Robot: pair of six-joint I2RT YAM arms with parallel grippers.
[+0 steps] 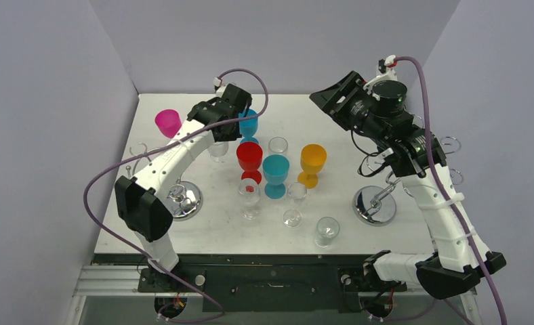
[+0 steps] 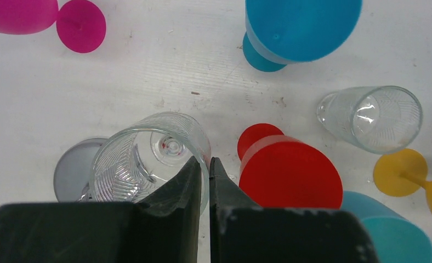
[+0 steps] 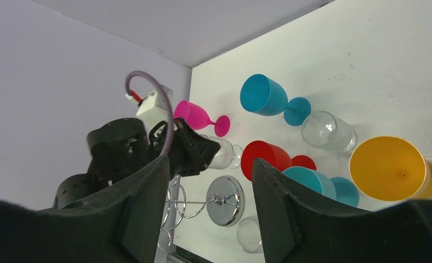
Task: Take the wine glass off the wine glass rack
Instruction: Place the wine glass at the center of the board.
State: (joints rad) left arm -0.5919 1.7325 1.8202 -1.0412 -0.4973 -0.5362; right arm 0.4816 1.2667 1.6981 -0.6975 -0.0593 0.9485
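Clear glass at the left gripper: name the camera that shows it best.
Left wrist: the clear glass is large, seen from above, rim pinched in the left gripper. Top external half hides it behind the arm; right wrist shows it small.

The white table [image 1: 332, 115] carries two racks on chrome bases: the left rack [image 1: 186, 200] at 8 o'clock and the right rack [image 1: 374, 205] at 4 o'clock. A pink glass [image 1: 167, 123] stands at 10 o'clock near the far left corner, and a blue glass [image 1: 251, 127] at 11 o'clock. Around the centre stand a red glass [image 1: 249, 158], a teal glass [image 1: 276, 170] just beside it, and an orange glass [image 1: 313, 161] at 3 o'clock of both. A clear glass [image 1: 278, 145] stands at 12 o'clock of the teal one. Toward 6 o'clock are a second clear glass [image 1: 249, 198], a third [image 1: 295, 203] and a fourth [image 1: 327, 231], the last nearest the edge. A ribbed glass [image 2: 148, 159] sits at 9 o'clock of the red one; whether its foot rests on the table cannot be told.
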